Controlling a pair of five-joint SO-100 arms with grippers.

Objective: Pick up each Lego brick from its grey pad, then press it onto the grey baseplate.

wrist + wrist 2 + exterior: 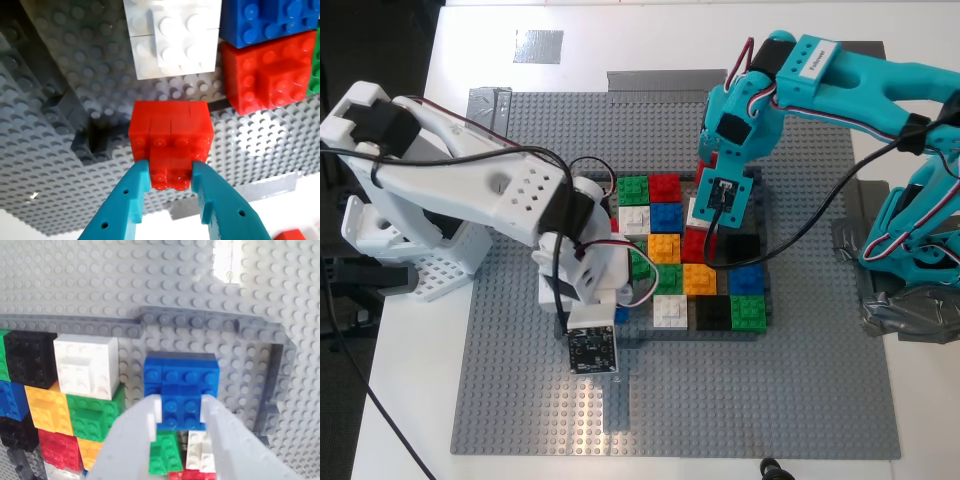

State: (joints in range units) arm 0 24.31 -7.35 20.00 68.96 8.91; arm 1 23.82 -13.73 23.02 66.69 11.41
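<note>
My first gripper (171,172), teal, is shut on the red Lego brick (170,132). It holds the brick low over the grey baseplate (75,65), in a corner of the dark-grey frame next to a white brick. In the exterior view this gripper (704,185) is at the brick grid's far right corner. My second gripper (181,410), white, is shut on the blue Lego brick (181,377), low in another frame corner. In the exterior view (618,305) it is at the grid's near left. A silvery grey pad (538,46) lies bare. A darker pad (868,48) shows partly behind the teal arm.
Several coloured bricks (682,250) fill most of the frame on the baseplate (770,400). Duct-tape strips (660,78) hold the plate's edges. The white arm's base (390,230) stands at the exterior view's left and the teal arm's base (920,270) at its right.
</note>
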